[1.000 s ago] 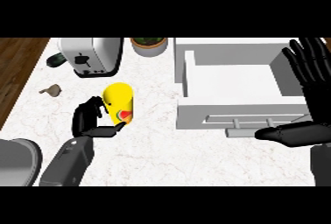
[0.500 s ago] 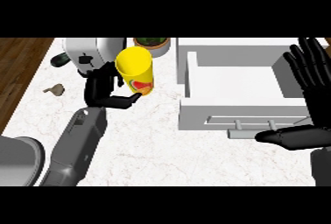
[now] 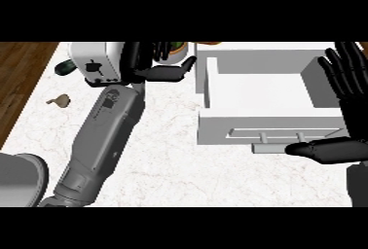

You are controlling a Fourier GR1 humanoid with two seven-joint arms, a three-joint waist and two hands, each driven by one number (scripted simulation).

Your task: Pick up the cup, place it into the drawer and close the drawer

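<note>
Left hand (image 3: 155, 70) up at top centre, beside the open drawer (image 3: 267, 121); cup not visible, grasp impossible to tell. Right hand (image 3: 348, 82) rests at right edge, fingers spread. Carry step, likely; next, over the drawer

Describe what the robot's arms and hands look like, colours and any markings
Both hands are black with segmented fingers and a thumb: the left hand and the right hand. The left forearm is a long, smooth grey casing with a small dark marking near the wrist. Little of the right forearm shows.
</note>
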